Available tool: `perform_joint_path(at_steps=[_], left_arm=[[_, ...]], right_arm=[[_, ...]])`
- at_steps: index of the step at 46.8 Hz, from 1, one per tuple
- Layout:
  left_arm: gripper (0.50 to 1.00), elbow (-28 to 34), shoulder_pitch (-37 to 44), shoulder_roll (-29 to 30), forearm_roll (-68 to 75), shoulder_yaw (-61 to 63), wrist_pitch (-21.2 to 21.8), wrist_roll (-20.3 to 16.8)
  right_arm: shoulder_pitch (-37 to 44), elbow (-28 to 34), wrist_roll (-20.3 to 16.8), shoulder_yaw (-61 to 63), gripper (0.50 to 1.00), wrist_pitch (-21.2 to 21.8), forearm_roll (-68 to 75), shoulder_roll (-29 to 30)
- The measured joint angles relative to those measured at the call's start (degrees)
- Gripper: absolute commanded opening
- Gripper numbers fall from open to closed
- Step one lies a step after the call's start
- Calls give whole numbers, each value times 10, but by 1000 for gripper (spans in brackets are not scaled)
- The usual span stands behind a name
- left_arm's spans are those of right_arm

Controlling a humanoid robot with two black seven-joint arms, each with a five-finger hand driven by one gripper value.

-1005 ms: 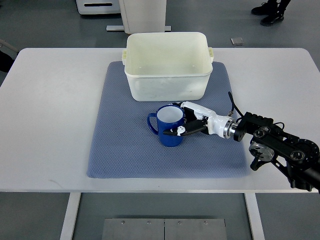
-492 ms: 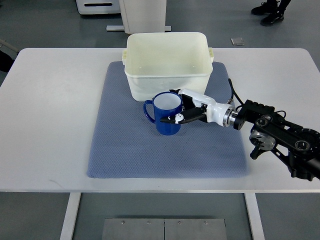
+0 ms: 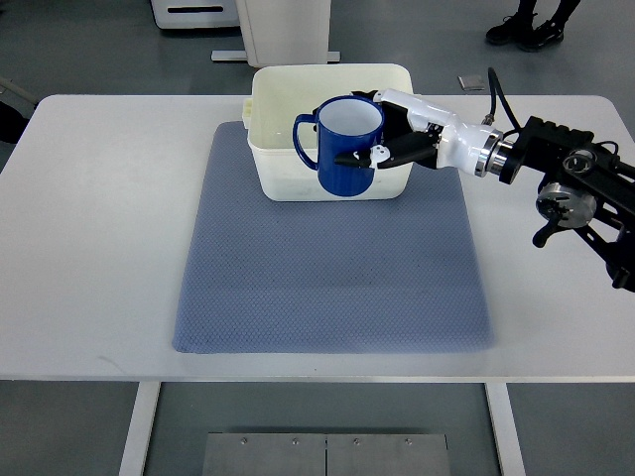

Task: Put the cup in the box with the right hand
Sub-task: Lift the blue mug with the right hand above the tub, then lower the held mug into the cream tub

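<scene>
A blue cup with a white inside hangs in the air, upright, handle pointing left. My right hand is shut on its right side, white and black fingers wrapped around the wall. The cup overlaps the front wall of the cream plastic box, which stands at the back of the blue-grey mat. The right arm reaches in from the right edge. The left arm does not show.
The mat lies on a white table. Grey floor lies behind the table, with a white cabinet base and a person's dark shoes at the top right.
The right hand has lifted the cup off the mat and carried it back and up, from in front of the box to over the box's front wall.
</scene>
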Motion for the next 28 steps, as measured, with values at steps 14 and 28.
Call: perform_joint_path(at_steps=[14, 28], left_arm=[[1000, 0, 0, 0, 0, 0, 0, 0], [1000, 0, 0, 0, 0, 0, 0, 0]], right_arm=[[55, -62, -21, 2, 500, -42, 45, 8], [78, -131, -45, 2, 500, -112, 62, 55]])
